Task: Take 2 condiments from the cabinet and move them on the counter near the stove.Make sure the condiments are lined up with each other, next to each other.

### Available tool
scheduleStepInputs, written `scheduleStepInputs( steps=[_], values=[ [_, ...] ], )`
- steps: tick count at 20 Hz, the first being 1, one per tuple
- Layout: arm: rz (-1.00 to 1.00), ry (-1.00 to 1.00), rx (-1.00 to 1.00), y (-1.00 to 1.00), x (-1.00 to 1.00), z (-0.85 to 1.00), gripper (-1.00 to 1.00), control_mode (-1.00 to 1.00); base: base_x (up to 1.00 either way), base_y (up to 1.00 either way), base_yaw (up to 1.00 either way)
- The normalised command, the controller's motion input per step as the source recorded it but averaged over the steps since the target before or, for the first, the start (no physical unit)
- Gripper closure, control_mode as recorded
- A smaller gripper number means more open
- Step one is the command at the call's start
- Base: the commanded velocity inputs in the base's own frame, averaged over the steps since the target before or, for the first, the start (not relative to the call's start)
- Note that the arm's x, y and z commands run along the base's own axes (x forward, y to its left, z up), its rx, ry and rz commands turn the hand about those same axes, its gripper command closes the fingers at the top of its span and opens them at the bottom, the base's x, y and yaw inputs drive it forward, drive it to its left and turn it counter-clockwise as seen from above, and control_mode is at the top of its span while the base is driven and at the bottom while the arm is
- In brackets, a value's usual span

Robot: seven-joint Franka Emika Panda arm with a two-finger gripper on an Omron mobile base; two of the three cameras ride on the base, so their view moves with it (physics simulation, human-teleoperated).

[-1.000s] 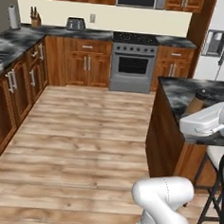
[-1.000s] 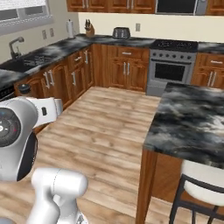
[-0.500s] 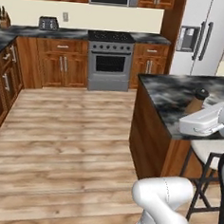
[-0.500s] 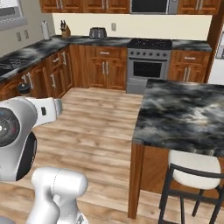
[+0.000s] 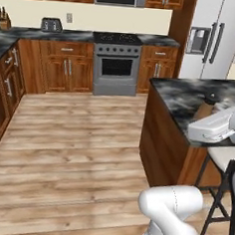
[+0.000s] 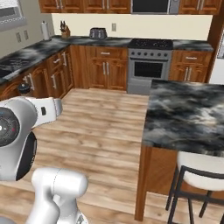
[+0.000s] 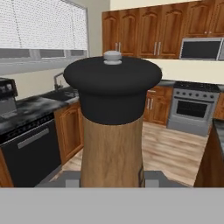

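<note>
Pinched in my gripper (image 7: 111,181) is the tan-brown cylindrical wooden shaker with a black domed cap (image 7: 112,127), standing upright between my jaws with its small grey knob on top. Since half a second ago both base views have swung: the grey steel stove with black glass top (image 5: 116,62) now sits nearer the middle of the left base view, and the white double-door refrigerator (image 5: 215,37) has slid further in. In the left base view the shaker's brown body and black cap peek out just behind my white hand, over the dark marbled stone island top (image 5: 190,103). From the right base view I see the dark grey-black marbled counter (image 6: 65,43) beside the stove, carrying a grey toaster (image 6: 98,33) and a knife block (image 6: 64,29). My hand view adds a window with white blinds (image 7: 39,30), a sink tap and a black-fronted dishwasher (image 7: 30,153). I hold my arm folded high, hand level.
</note>
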Motion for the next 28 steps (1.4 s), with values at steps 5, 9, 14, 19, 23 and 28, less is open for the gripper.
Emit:
scheduleStepInputs(
  steps=[5,9,14,19,23,28],
  values=[
    [0.00,0.00,0.00,0.00,0.00,0.00,1.00,1.00,0.44,0.38,0.00],
    [0.00,0.00,0.00,0.00,0.00,0.00,1.00,1.00,0.80,0.12,0.00],
    [0.00,0.00,0.00,0.00,0.00,0.00,1.00,1.00,0.97,0.09,0.00],
    [0.00,0.00,0.00,0.00,0.00,0.00,1.00,1.00,1.00,0.13,0.00],
    [0.00,0.00,0.00,0.00,0.00,0.00,1.00,1.00,0.95,0.24,-0.03],
    [0.00,0.00,0.00,0.00,0.00,0.00,1.00,1.00,0.99,0.23,-0.05]
  ],
)
